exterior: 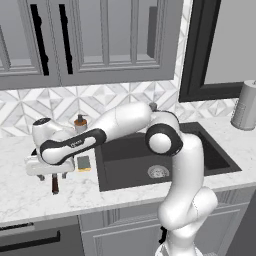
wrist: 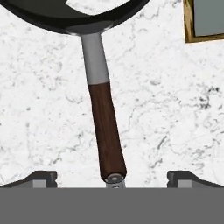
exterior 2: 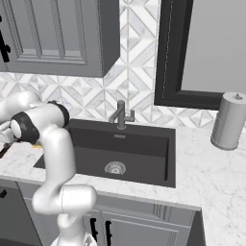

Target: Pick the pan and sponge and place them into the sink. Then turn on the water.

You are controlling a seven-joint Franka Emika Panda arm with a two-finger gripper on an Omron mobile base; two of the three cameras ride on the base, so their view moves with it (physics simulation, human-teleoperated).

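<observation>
In the hand view the black pan [wrist: 52, 15] lies on the marble counter, its reddish-brown handle [wrist: 106, 131] running down toward me. My gripper [wrist: 113, 178] is open above the handle's end, one fingertip on each side and well apart from it. The yellow sponge [wrist: 205, 19] with its grey face lies near the pan; in the left base view the sponge [exterior: 83, 163] sits just left of the dark sink [exterior: 130, 160]. There my gripper [exterior: 52, 176] hangs over the handle tip [exterior: 55, 186], and the arm hides the pan's bowl. No stream runs from the faucet [exterior 2: 120, 115].
A soap dispenser [exterior: 81, 122] stands behind the arm at the backsplash. A grey paper towel roll [exterior 2: 229, 120] stands on the counter right of the sink. The round drain [exterior: 158, 171] shows in the basin floor. Cabinets hang above the counter.
</observation>
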